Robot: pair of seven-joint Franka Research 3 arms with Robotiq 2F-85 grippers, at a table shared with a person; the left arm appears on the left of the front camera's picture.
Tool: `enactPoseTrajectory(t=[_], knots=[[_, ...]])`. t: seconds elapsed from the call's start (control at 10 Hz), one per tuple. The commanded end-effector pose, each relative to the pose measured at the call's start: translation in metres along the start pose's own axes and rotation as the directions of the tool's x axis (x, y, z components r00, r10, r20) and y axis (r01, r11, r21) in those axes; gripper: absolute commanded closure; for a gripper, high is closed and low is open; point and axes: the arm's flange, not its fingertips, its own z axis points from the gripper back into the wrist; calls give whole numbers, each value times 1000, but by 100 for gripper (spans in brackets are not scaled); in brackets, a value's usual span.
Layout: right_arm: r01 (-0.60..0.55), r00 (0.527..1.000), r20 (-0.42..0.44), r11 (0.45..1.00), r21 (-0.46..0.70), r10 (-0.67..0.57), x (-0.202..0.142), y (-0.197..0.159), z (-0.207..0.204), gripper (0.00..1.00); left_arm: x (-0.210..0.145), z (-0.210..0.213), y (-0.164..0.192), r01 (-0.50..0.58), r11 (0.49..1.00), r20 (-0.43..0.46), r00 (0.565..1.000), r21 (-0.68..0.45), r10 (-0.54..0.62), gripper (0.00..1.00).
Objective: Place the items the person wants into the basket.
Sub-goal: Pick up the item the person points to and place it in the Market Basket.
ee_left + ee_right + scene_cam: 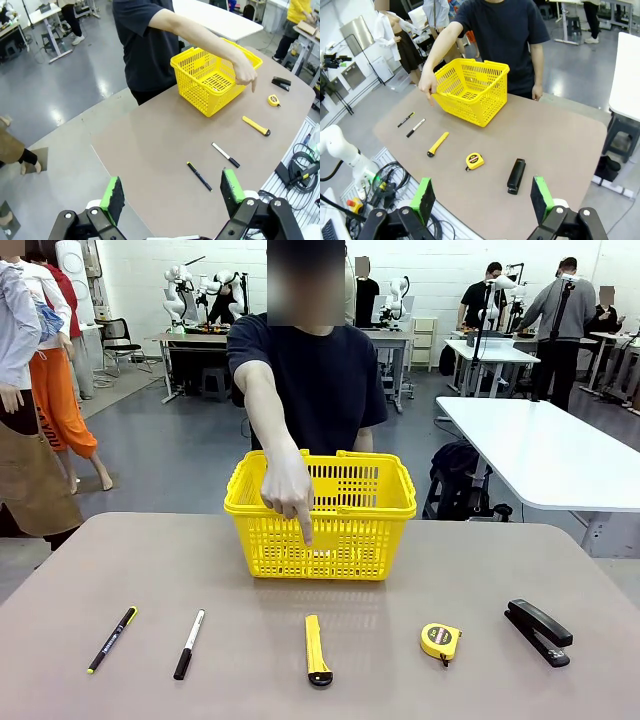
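The person's hand (288, 485) pointed at the utility knife (317, 648): it looked slim, stiff and light, best pinched across its middle. Left gripper (172, 192) and right gripper (482, 195) gaped wide, empty.

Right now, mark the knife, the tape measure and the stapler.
knife (316, 645), front view, yellow handle.
tape measure (440, 640), front view, round face.
stapler (539, 632), front view, middle of body.

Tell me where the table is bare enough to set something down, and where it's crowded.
Bare: the table left of the basket, behind the pen and marker; and right of the basket, behind the tape measure and stapler. Crowded: the near row, utility knife in the middle, and the basket's front, where the person's hand points down.
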Motion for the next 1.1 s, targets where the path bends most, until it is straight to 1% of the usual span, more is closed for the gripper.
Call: enactPoseTrajectory(t=[0.0,0.1,0.2,0.3,0.4,0.5,0.6,0.7,0.8,0.9,1.0], knots=[[-2,1000,3,1000,11,2,0,0,-2,0,69,-13,-52,125,992,-106,987,14,-122,0],[-2,1000,3,1000,11,2,0,0,-2,0,120,-41,-101,199,980,-183,964,16,-193,0],[-2,1000,3,1000,11,2,0,0,-2,0,153,-71,-143,228,974,-250,943,6,-220,0],[-2,1000,3,1000,11,2,0,0,-2,0,173,-109,-193,222,975,-367,909,24,-198,0],[-2,1000,3,1000,11,2,0,0,-2,0,175,-154,-247,268,962,-492,846,57,-207,0],[-2,1000,3,1000,11,2,0,0,-2,0,160,-207,-299,310,948,-622,757,76,-198,0],[-2,1000,3,1000,11,2,0,0,-2,0,141,-246,-329,291,947,-669,732,132,-132,0],[-2,1000,3,1000,11,2,0,0,-2,0,122,-277,-352,256,948,-672,738,188,-67,0],[-2,1000,3,1000,11,2,0,0,-2,0,108,-298,-371,210,951,-652,758,226,-13,0],[-2,1000,3,1000,11,2,0,0,-2,0,98,-310,-387,171,951,-624,781,257,28,0],[-2,1000,3,1000,11,2,0,0,-2,0,89,-320,-401,132,954,-605,794,269,61,0]])
